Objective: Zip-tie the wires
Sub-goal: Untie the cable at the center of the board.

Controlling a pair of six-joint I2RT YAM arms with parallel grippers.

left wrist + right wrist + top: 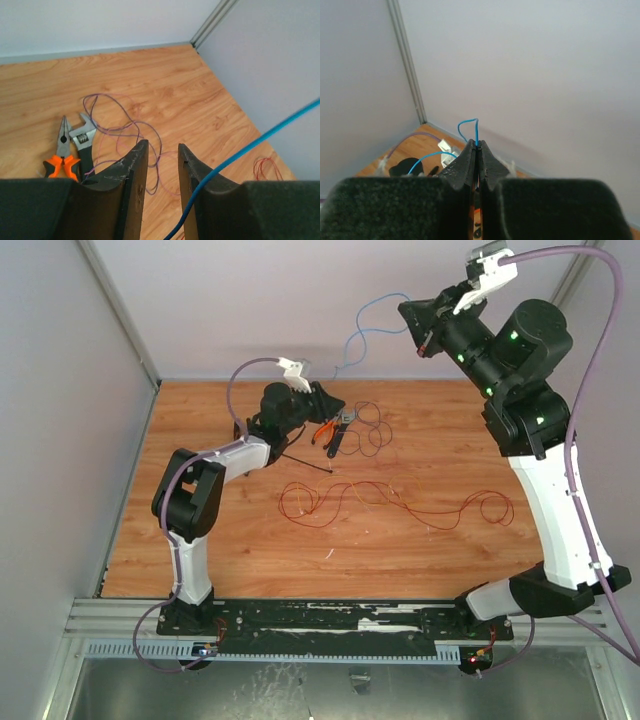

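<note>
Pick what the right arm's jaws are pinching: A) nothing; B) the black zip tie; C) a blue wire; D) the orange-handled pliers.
C: the right wrist view shows the jaws shut on the blue wire, which loops out above their tips.

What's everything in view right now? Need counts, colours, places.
table: 1, wood grain, under everything
red and orange wires: 1 loose tangle, red/orange, mid-table
purple wire: loops, strand count unclear, purple, far centre by the tools
blue wire: 1, blue, strung in the air between the claws
zip tie: 1, black, flat on the table near the left arm's wrist
pliers: 1, orange handles, far centre
adjustable wrench: 1, silver head, beside the pliers
left arm: 1, black/white, reaching to the tools
right arm: 1, black/white, raised
left claw: 1, black, open, blue wire crossing it
right claw: 1, black, shut on blue wire
</note>
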